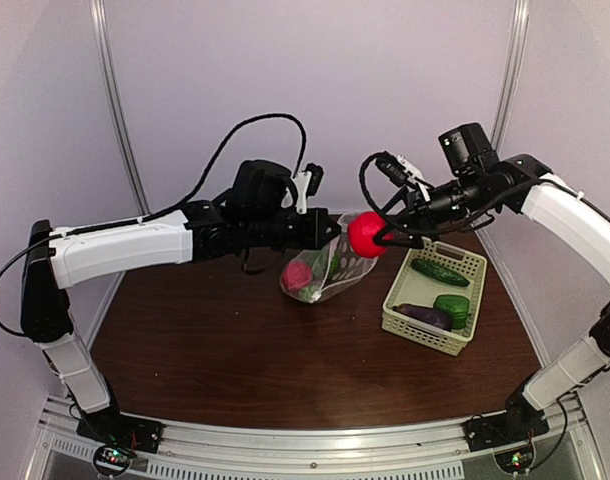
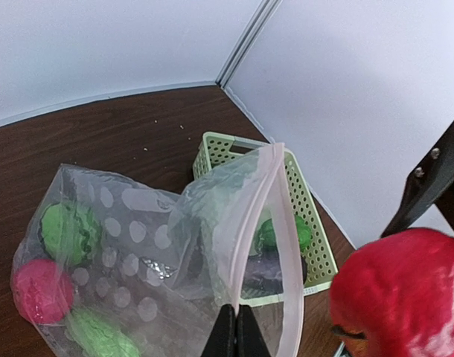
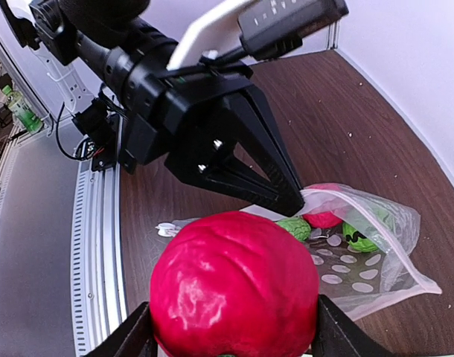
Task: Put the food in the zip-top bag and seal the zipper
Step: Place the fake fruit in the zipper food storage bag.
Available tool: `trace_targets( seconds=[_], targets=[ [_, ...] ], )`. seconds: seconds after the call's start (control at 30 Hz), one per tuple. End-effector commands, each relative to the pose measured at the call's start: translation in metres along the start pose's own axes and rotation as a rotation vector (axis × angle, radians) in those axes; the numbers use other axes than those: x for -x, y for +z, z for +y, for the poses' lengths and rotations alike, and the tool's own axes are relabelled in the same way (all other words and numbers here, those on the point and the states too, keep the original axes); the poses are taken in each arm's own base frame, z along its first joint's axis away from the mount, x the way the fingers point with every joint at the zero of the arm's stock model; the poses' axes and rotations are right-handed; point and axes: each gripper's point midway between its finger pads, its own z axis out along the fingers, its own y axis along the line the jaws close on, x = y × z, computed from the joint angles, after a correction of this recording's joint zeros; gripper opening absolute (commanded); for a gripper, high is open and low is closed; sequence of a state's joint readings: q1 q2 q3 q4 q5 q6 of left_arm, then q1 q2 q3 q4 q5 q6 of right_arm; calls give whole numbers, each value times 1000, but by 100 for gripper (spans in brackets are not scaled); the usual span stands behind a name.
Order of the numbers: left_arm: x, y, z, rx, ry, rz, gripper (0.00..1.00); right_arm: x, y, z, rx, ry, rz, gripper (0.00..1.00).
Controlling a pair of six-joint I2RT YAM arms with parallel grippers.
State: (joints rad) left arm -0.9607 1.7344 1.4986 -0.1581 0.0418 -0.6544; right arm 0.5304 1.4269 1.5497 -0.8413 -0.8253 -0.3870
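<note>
While the left arm stretches almost level from the left toward table centre, its left gripper (image 1: 328,228) is pinched together on the zipper (image 2: 285,238), a thin clear strip along the mouth of the zip-top bag (image 1: 320,270). Bag hangs from that pinch, lower part resting on the table (image 1: 235,350). Right arm reaches in from the right, elbow high, wrist angled down. Right gripper (image 1: 383,236) is clamped wide around a red round fruit (image 3: 234,286), held in the air just beside the bag mouth, not inside.

Count of food: seven pieces.
- Red round, two: one in the jaws, a pinker one (image 2: 42,290) in the bag.
- Green, four: two bagged green pieces (image 2: 69,230); a long green piece (image 1: 440,272) and a squat green piece (image 1: 452,305) in the basket (image 1: 463,340).
- Dark purple piece (image 1: 425,315), one, in the basket.

Bag: clear crinkly film, white dots. Basket: pale green plastic, rectangular, perforated walls. Held fruit glossy, slightly dimpled. Table dark brown wood-grain.
</note>
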Motion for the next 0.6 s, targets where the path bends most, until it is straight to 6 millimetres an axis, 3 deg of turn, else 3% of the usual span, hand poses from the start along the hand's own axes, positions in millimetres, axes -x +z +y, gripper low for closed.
trace_targets(
  seconds=[0.0, 0.1, 0.17, 0.23, 0.43, 0.47, 0.53, 0.57],
  targets=[
    [27, -7, -18, -68, -13, -58, 0, -7, 17, -10, -1, 32, 38, 57],
    [35, -12, -24, -79, -11, -70, 0, -5, 20, -25, -76, 43, 41, 67],
    [38, -14, -24, -68, -10, -66, 0, -4, 16, -34, -134, 25, 51, 79],
    [41, -16, -24, -58, -2, -65, 0, 2, 8, -35, -171, -7, 44, 84],
    [31, -25, -5, 4, -39, 13, 0, 47, -30, -28, -153, -25, -67, 91],
    [36, -35, -7, 13, -55, 15, 0, 49, -37, -27, -113, -7, -93, 91],
    [53, -54, -27, -35, 55, -78, 0, 39, -55, -47, -117, 67, -121, 90],
    [57, -53, -9, 59, 110, -141, 0, 30, -65, -61, -135, 106, -129, 90]
  ],
)
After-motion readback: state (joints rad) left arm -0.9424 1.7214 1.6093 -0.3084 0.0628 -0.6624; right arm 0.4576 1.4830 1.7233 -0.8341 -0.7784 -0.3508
